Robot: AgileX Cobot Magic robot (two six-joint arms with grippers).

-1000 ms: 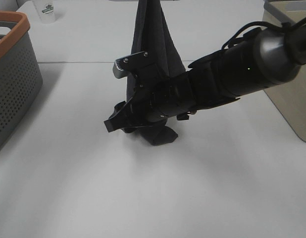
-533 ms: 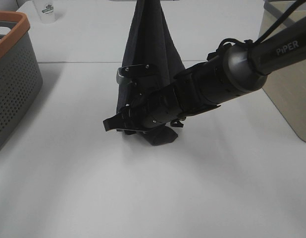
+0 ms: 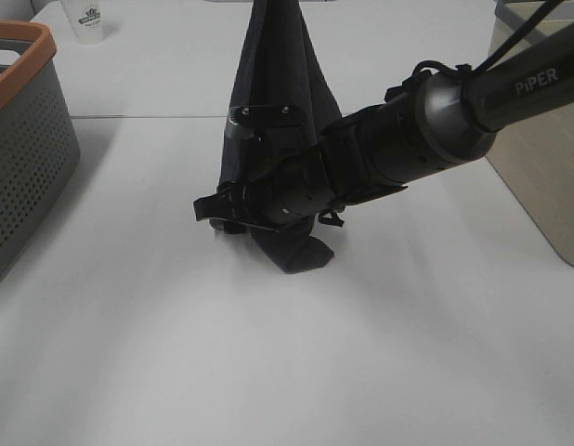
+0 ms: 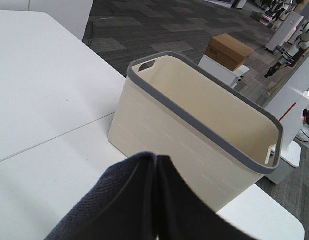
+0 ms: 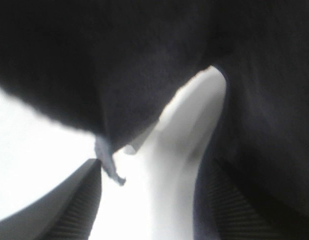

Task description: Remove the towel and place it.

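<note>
The towel (image 3: 282, 84) hangs as a tall, dark, narrow drape near the middle of the desk (image 3: 408, 353). Its upper end runs out of the top of the high view, and its lower end rests bunched on the white surface. In the left wrist view the same charcoal cloth (image 4: 144, 210) fills the lower foreground, folded into two lobes with a crease between them. The left arm's jaws are buried under that cloth and stand together, clamped on the towel's upper part.

The right arm (image 3: 408, 139) reaches in from the right and crosses in front of the towel low down, its tip just past the cloth's left edge. The right wrist view shows the right arm's jaws standing well apart, one ribbed face on each side, with bare desk between them. The towel (image 5: 119, 65) hangs just ahead, a small pale flap (image 5: 112, 170) dangling from its hem — whether the cloth touches either jaw cannot be told, as the picture is blurred.

Further out, a grey perforated basket (image 3: 27, 167) with an orange rim stands at the left edge. A white cup (image 3: 87, 20) stands at the far left corner. A beige bin (image 4: 194, 125) with a grey rim stands at the right — it is near the desk's edge.
</note>
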